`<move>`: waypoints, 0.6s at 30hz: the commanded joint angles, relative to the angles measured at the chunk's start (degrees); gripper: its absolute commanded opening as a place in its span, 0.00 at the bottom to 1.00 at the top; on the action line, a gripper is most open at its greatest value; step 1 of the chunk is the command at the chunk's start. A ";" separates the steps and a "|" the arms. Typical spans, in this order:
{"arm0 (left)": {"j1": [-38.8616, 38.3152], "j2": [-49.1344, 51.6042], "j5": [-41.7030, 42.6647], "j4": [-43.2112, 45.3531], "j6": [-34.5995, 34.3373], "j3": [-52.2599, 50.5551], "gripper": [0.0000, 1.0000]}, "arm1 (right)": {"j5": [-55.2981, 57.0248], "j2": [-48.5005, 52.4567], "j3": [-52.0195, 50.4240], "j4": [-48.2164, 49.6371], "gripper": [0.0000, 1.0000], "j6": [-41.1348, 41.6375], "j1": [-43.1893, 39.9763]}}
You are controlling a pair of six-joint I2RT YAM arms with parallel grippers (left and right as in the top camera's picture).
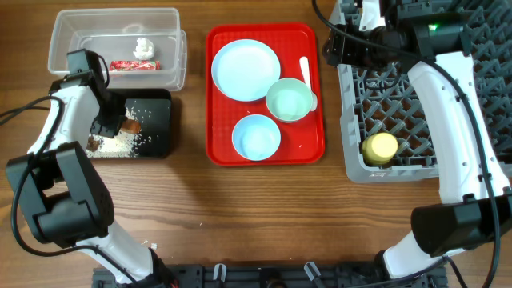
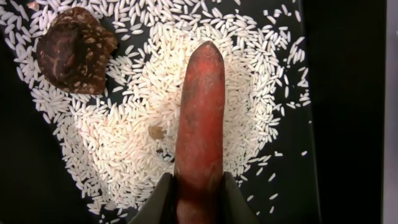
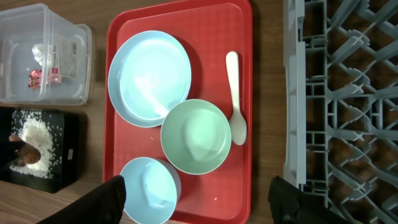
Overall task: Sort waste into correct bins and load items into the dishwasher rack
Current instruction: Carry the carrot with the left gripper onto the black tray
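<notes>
My left jaws are closed narrowly on the carrot (image 2: 200, 112), its tip out over the rice (image 2: 124, 149) in the black tray (image 1: 160, 120), the brown lump (image 2: 74, 50) lying apart. Bare worktop (image 1: 190, 120) separates that tray's right edge from the red tray (image 1: 220, 152). My right jaws stand wide and empty above the far left rim of the rack (image 1: 352, 164); the yellow cup (image 1: 380, 147) sits in its near corner.

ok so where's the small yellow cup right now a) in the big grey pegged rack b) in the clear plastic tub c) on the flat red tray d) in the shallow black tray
a: overhead, the small yellow cup sits among the pegs of the large grey plastic dishwasher rack, near one corner.
</notes>
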 commanded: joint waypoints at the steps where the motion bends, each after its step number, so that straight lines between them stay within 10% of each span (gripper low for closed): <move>1: -0.09 0.07 -0.63 0.37 -1.64 -0.35 0.23 | 1.11 0.85 0.74 -0.07 0.75 -0.59 -0.09; 7: -0.09 0.07 -0.61 0.48 -1.44 -0.33 0.47 | 1.11 0.85 0.74 -0.07 0.75 -0.63 -0.09; 9: -0.09 0.07 -0.59 0.46 -1.46 -0.33 1.00 | 1.11 0.85 0.74 -0.04 0.75 -0.66 -0.09; 18: -0.13 -3.13 4.37 0.28 4.13 0.20 1.00 | 0.66 0.85 0.74 0.28 0.75 -0.81 -0.07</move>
